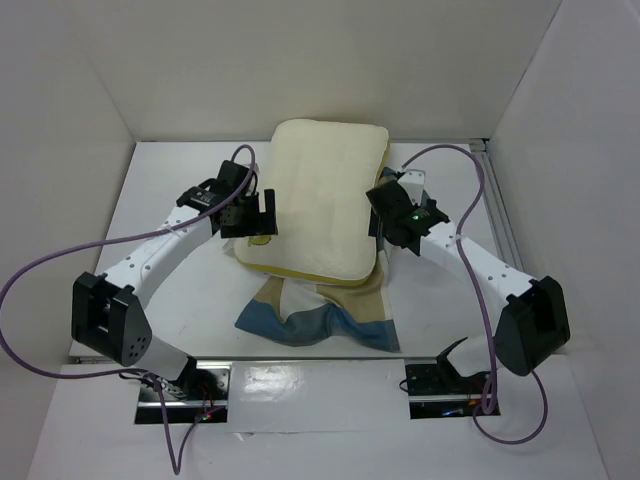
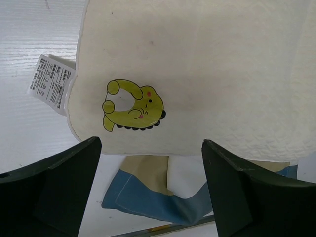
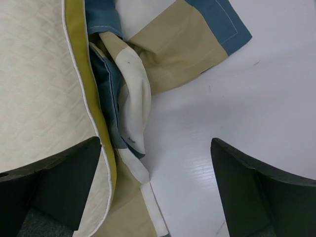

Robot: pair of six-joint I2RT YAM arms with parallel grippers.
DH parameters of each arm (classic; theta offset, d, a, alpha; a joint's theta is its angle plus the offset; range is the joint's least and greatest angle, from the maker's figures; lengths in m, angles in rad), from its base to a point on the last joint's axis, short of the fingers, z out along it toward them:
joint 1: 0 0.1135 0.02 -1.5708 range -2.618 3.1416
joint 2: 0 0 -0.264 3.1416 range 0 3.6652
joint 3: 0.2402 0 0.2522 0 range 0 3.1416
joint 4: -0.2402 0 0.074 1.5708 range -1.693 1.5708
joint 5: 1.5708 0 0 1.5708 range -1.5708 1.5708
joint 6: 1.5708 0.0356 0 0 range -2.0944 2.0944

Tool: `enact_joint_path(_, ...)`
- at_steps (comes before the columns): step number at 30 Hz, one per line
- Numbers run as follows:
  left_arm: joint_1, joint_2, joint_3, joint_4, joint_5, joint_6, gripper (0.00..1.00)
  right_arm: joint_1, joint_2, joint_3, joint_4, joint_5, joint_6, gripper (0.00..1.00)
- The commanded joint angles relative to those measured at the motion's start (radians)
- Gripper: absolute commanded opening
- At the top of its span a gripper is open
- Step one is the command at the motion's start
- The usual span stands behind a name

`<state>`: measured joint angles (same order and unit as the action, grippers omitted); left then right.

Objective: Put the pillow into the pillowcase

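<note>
On the counter (image 1: 170, 175), the pillow (image 1: 320, 195) is laid across the crumpled pillowcase (image 1: 330, 325); both pairs of jaws are held wide apart, empty.

The cream-yellow pillow (image 1: 320, 195) lies flat and outside the case, its near edge resting on the pillowcase (image 1: 318, 322). A small yellow emblem (image 2: 133, 105) marks its near left corner, with a white tag (image 2: 51, 83) beside it. The blue, tan and cream checked case lies bunched and rumpled.

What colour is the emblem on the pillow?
The emblem on the cream pillow is yellow-green with black outlines; it shows clearest in the left wrist view.
</note>
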<state>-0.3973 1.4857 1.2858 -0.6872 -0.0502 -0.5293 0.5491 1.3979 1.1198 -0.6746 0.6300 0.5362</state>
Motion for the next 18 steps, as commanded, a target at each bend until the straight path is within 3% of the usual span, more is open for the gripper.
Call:
enact_joint_path(1, -0.003, 0.013, -0.014, 0.015, 0.021, -0.005, 0.96, -0.003, -0.037, 0.009, -0.023, -0.009, 0.028, 0.99)
enact_joint_path(8, -0.003, 0.024, -0.003, 0.006, -0.008, -0.014, 0.97, -0.003, -0.105, -0.038, 0.018, -0.088, 0.008, 0.99)
enact_joint_path(12, 0.006, 0.085, 0.006, -0.017, -0.108, -0.023, 0.97, -0.003, -0.137, -0.075, 0.04, -0.134, -0.004, 0.99)
enact_joint_path(18, 0.028, 0.189, 0.017, -0.02, -0.01, -0.032, 0.99, -0.083, -0.136, -0.13, 0.072, -0.242, -0.033, 0.99)
